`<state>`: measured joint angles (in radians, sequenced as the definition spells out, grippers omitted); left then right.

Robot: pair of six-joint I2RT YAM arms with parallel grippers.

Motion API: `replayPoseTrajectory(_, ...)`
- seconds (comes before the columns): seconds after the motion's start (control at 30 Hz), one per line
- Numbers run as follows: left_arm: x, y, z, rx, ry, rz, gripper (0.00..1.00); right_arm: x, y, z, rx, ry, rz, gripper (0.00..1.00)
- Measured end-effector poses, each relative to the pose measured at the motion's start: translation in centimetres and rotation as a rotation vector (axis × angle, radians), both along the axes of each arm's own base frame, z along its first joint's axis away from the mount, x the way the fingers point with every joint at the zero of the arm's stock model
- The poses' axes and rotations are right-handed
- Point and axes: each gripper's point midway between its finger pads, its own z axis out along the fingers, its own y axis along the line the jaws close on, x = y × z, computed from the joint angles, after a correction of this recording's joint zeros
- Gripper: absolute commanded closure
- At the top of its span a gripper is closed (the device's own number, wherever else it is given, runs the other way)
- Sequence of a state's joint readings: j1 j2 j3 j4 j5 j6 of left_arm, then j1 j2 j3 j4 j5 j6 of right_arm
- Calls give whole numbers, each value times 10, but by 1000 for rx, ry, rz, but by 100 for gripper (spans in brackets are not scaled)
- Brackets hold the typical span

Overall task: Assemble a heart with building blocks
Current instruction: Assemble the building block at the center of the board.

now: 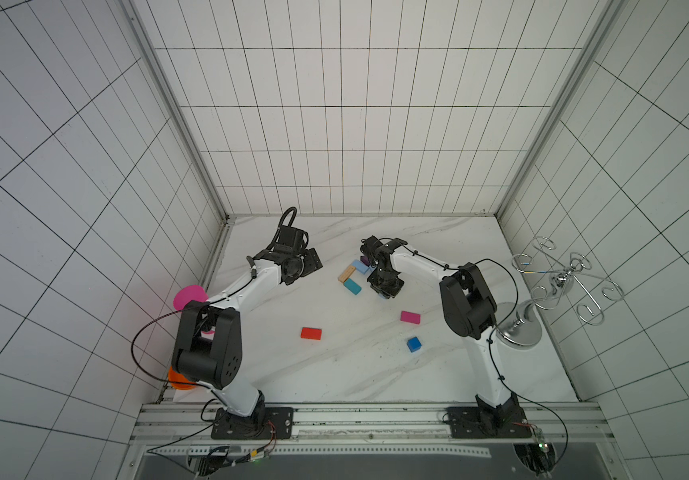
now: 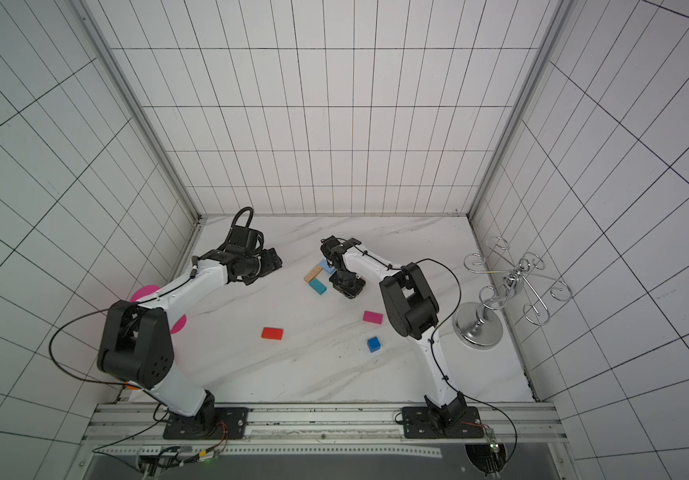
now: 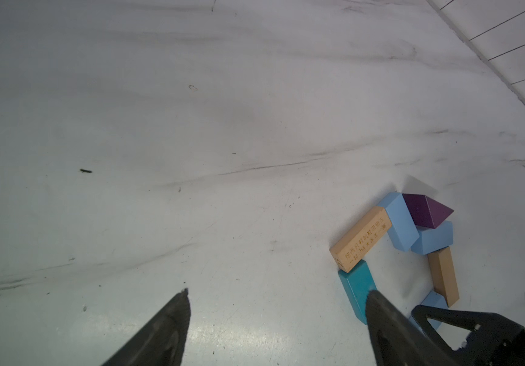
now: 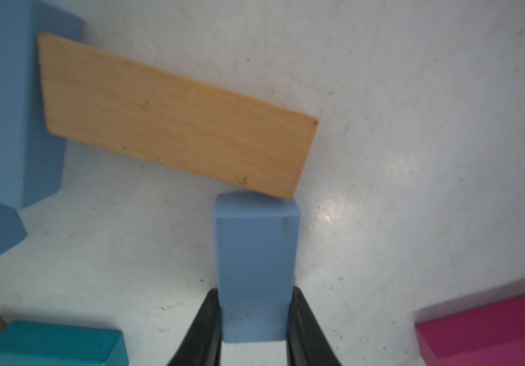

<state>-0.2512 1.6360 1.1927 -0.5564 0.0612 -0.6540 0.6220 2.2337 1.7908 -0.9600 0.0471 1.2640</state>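
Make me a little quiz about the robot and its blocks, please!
1. True or false: the right end effector is shut on a light blue block.
2. Which block lies alone, touching no other? A red block, B purple triangle, C teal block.
3. Fill in: the left end effector is ____ (open or shut).
Key: 1 true; 2 A; 3 open.
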Motion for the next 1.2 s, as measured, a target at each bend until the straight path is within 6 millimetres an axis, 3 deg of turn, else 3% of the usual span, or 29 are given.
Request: replayPoseTrajectory(1.2,1,-2,-18,1,41,-6,15,5,-8,-1,7,9,-28,100)
